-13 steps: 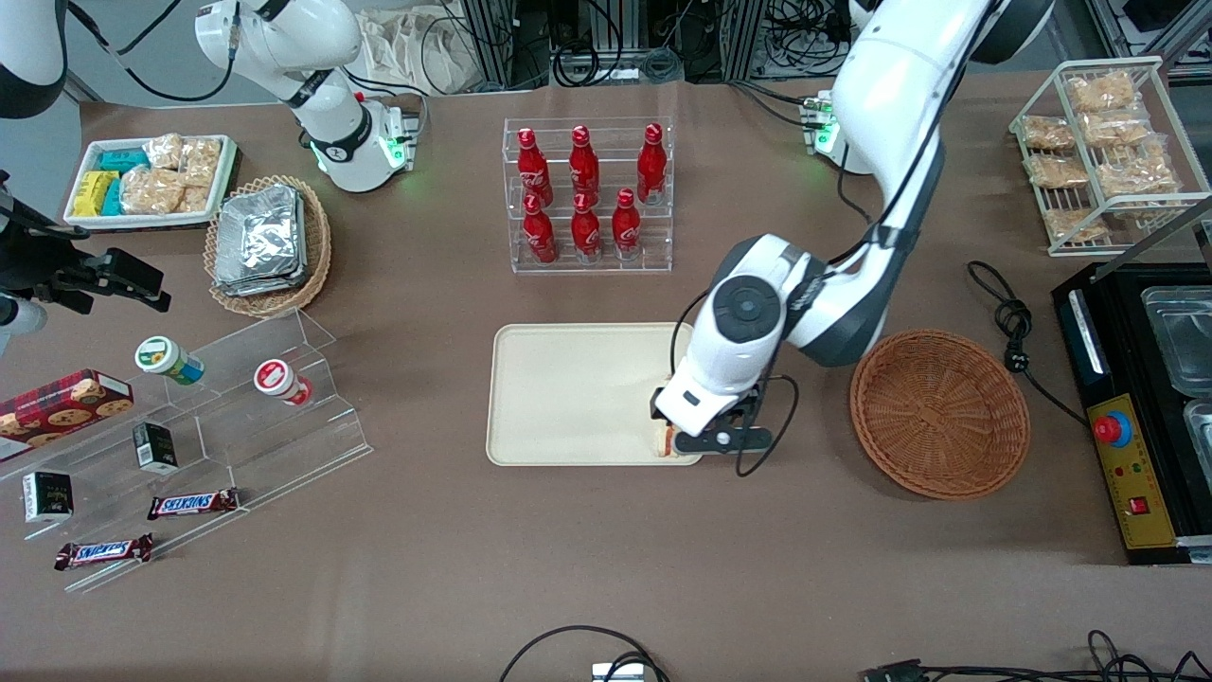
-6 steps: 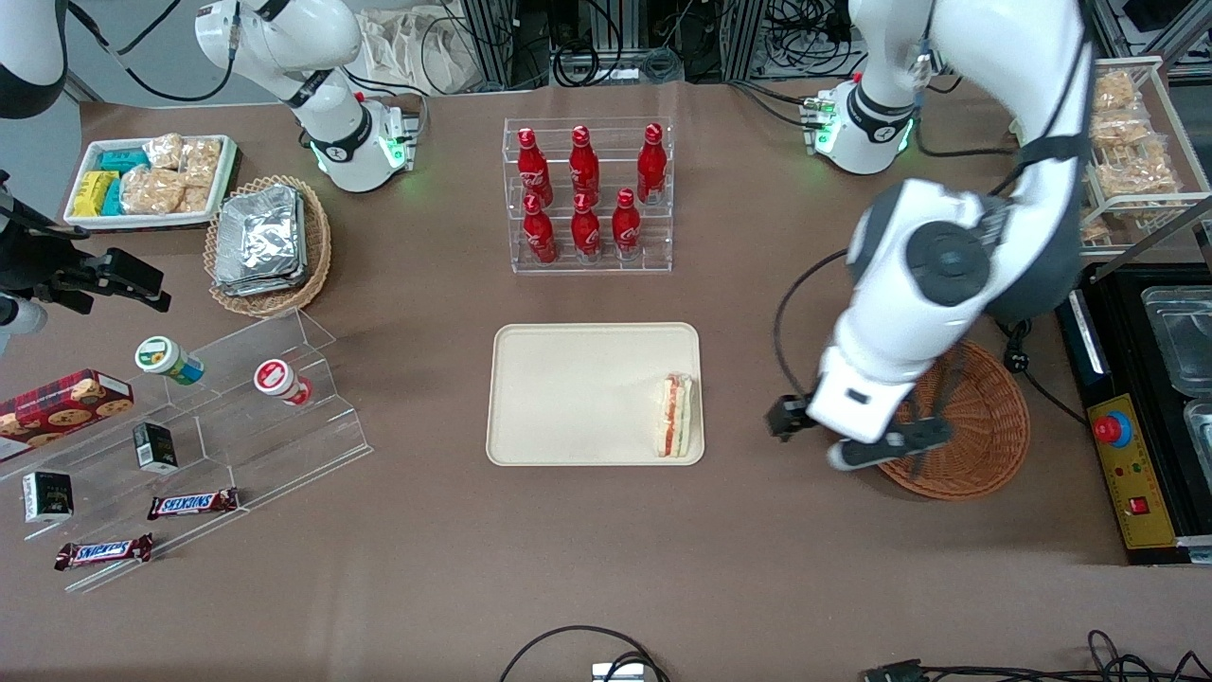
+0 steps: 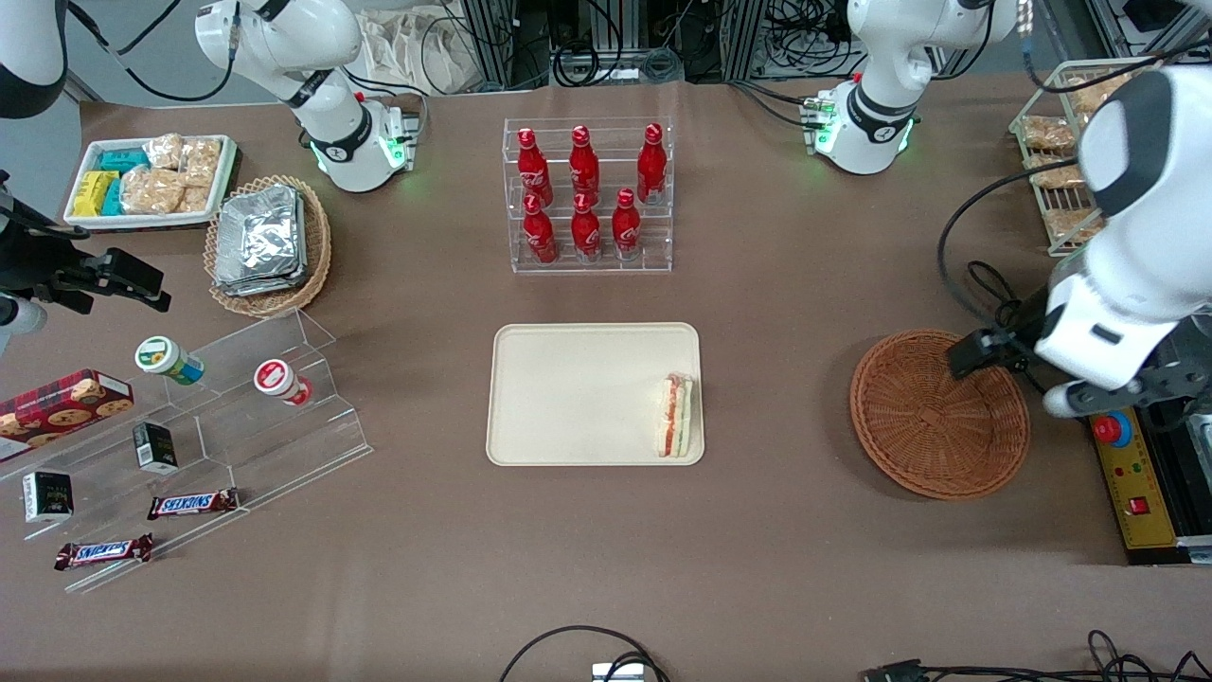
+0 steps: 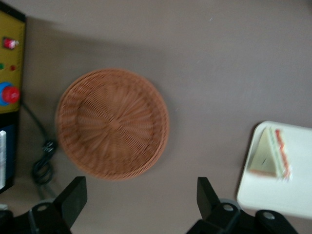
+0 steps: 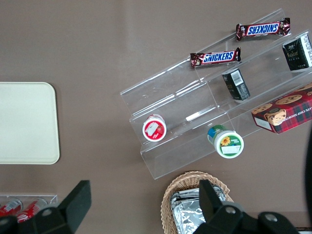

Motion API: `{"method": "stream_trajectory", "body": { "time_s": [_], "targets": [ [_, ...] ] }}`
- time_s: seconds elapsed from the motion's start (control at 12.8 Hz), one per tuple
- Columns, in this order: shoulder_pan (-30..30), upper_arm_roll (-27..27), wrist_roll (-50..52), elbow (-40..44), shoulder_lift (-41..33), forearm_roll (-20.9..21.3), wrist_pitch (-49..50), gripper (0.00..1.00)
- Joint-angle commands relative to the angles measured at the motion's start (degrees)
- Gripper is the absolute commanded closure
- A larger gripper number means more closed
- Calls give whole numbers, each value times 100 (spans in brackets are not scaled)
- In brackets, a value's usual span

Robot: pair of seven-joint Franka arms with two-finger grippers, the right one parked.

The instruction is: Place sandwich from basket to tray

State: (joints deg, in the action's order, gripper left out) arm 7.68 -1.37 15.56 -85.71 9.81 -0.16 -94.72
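Observation:
The sandwich [image 3: 676, 417], a white wedge with red and green layers, lies on the cream tray [image 3: 568, 393] against the rim nearest the working arm's end; the wrist view also shows the sandwich [image 4: 273, 153] and the tray [image 4: 287, 197]. The round wicker basket [image 3: 937, 412] stands empty beside the tray, and it shows empty in the wrist view too [image 4: 113, 124]. My gripper [image 3: 1079, 393] hangs high over the table just past the basket's rim toward the working arm's end. It is open [image 4: 141, 195], fingers far apart, nothing between them.
A black appliance with a red button [image 3: 1113, 428] and a coiled cable [image 3: 1008, 322] lie right by the gripper. A wire rack of bagged snacks [image 3: 1089, 142] stands farther back. A rack of red bottles [image 3: 587, 194] stands farther from the camera than the tray.
The gripper let go of the sandwich on the tray, then rose and swung away over the basket to the working arm's end. The sandwich stays put.

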Motion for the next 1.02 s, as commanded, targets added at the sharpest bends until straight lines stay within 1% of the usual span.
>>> {"method": "stream_trajectory", "body": {
  "time_s": [0.0,0.08,0.16,0.23,0.31,0.47,0.62,0.94],
  "targets": [
    [-275,101,-342,-803,-775,-159,174,0],
    [-398,110,-413,-1094,-1022,-299,156,0],
    [-494,197,-422,-1201,-1172,-327,156,0],
    [-635,302,-466,-1211,-1261,-301,191,0],
    [-653,312,-571,-1202,-1331,-257,234,0],
    [-654,312,-563,-1202,-1385,-239,270,0],
    [-645,312,-572,-1167,-1385,-30,279,0],
    [-627,312,-572,-1150,-1394,24,323,0]
  ]
}}
